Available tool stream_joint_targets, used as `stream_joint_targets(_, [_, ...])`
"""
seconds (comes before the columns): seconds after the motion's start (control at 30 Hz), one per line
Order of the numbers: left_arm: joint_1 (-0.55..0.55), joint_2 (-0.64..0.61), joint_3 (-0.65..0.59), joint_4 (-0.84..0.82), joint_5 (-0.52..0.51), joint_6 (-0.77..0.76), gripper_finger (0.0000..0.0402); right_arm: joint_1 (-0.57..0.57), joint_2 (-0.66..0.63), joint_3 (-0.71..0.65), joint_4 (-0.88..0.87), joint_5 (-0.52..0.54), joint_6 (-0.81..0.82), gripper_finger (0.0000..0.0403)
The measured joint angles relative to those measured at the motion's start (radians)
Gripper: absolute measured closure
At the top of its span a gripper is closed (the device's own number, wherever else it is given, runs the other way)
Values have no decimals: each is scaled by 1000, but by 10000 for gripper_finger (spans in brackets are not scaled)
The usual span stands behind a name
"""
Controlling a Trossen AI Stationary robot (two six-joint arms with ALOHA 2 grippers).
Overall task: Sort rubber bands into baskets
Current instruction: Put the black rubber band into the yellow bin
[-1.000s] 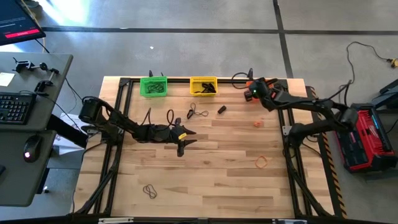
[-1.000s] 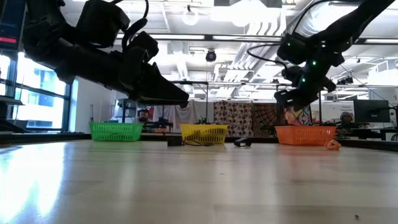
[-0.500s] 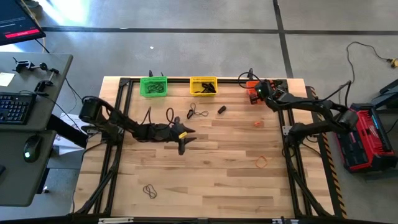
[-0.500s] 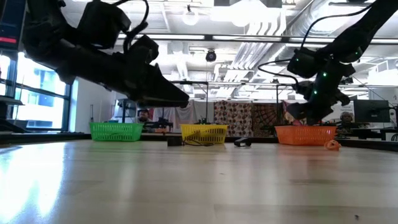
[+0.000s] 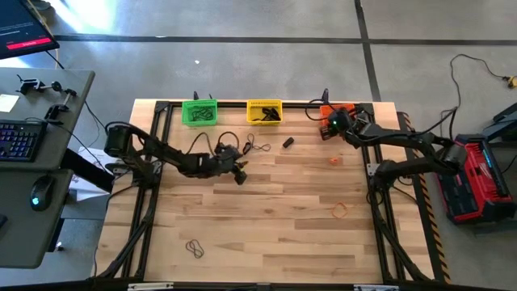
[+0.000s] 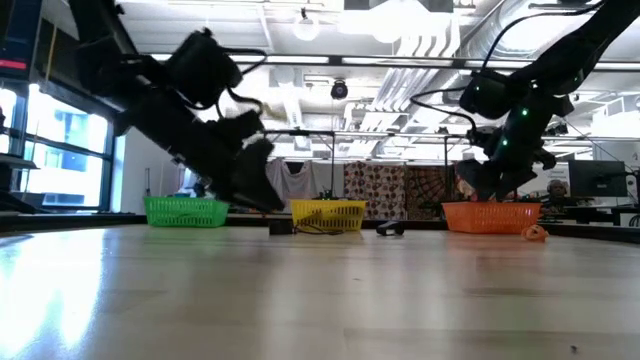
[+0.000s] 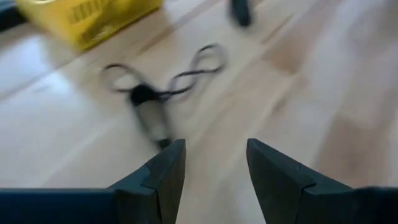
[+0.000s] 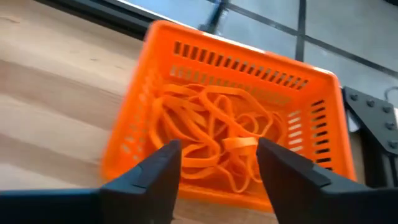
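Across the pale wooden table (image 5: 275, 218), framed by a black metal rail, three baskets stand along the twelve o'clock edge: the green basket (image 5: 199, 111) toward eleven, the yellow basket (image 5: 264, 111) near twelve and the orange basket (image 8: 230, 143) toward one. Grey concrete floor surrounds the table, a desk with a keyboard (image 5: 16, 139) sits off at nine o'clock, and the low view looks into a bright workshop with patterned cloth hanging behind. Loose orange rubber bands (image 5: 340, 211) lie on the boards at three to four o'clock, a dark band (image 5: 194, 247) lies at seven, and a small dark tangle lies just below the yellow basket. From above, the orange basket is mostly hidden under the right arm; the left wrist view is blurred, so what that tangle is made of, and of how many pieces, cannot be told. The left gripper (image 7: 211, 165) reaches in from nine o'clock toward the table's middle, tilted down, its fingers parted and empty, with the dark tangle just ahead of it. The right gripper (image 8: 217, 165) hangs over the orange basket at one o'clock, fingers about half open and holding nothing, above a heap of orange bands (image 8: 211, 140) lying inside that basket.
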Motion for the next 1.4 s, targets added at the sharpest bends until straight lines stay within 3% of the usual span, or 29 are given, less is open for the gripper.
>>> stream_joint_targets(0.2, [12,0,36,-94,-100,43,222,49,-18,0,11,0,0,175])
stream_joint_targets(0.57, [122,56,58,-73,16,0,213,113,-18,1,111,0,-30,175])
stream_joint_targets(0.77, [150,125,107,-72,57,57,216,114,-18,1,113,-4,-32,176])
stream_joint_targets(0.97, [155,157,137,-72,61,87,267,129,-19,1,113,-6,-26,176])
stream_joint_targets(1.2, [146,100,139,-87,61,140,389,161,-19,1,113,-7,-23,176])
stream_joint_targets(1.4, [162,-19,163,-172,61,188,393,199,-19,1,114,-3,10,176])
